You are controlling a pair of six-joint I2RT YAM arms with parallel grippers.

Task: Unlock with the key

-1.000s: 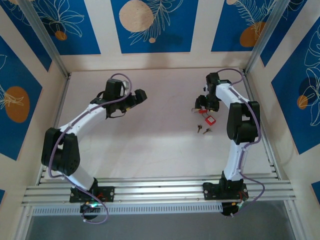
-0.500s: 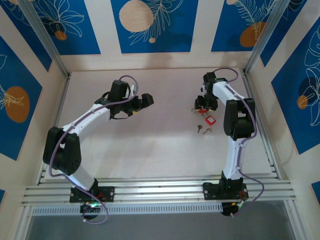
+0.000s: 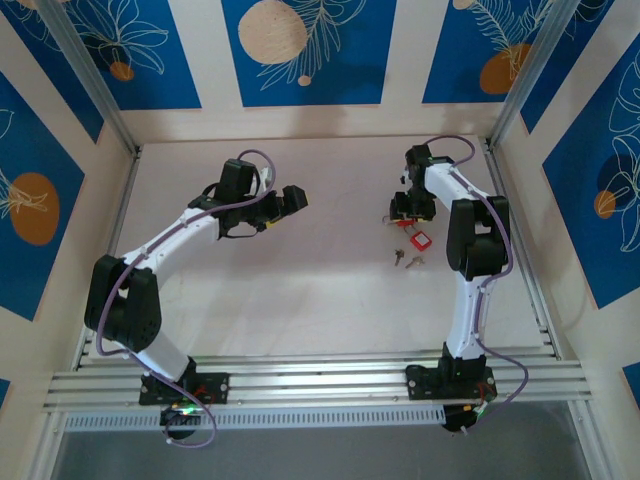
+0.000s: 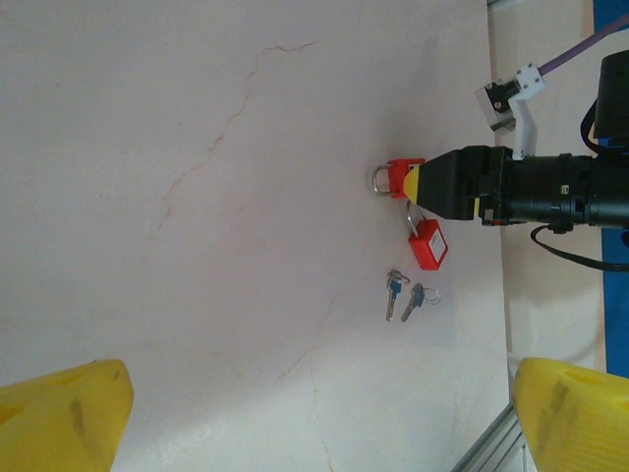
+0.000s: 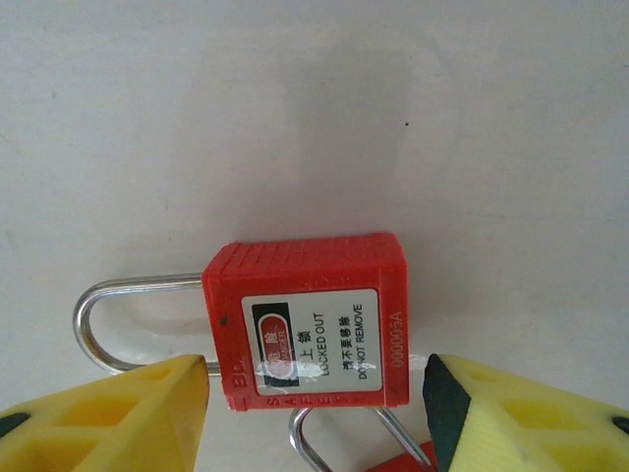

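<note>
Two red padlocks lie at the right of the table. One padlock (image 5: 305, 315) has a white "LOCKED OUT" label and its steel shackle points left. My right gripper (image 5: 314, 393) straddles its body; the left finger (image 5: 108, 413) is at its lower corner and a thin strip of table shows before the right finger (image 5: 531, 413). The second padlock (image 3: 420, 240) lies just nearer, its shackle (image 5: 344, 438) under the first. Two blue-headed keys (image 4: 393, 292) (image 4: 415, 298) lie nearer still. My left gripper (image 3: 290, 200) hovers wide open mid-table, holding nothing.
The white table (image 3: 300, 290) is walled by blue-and-cream panels. An aluminium post (image 3: 520, 90) and side rail run close behind the right arm (image 3: 470, 250). A metal frame rail (image 4: 482, 447) shows at the left wrist view's lower right.
My left arm swung to the right toward the table's middle. The right gripper lowered slightly over the padlock and its jaws narrowed around the body.
</note>
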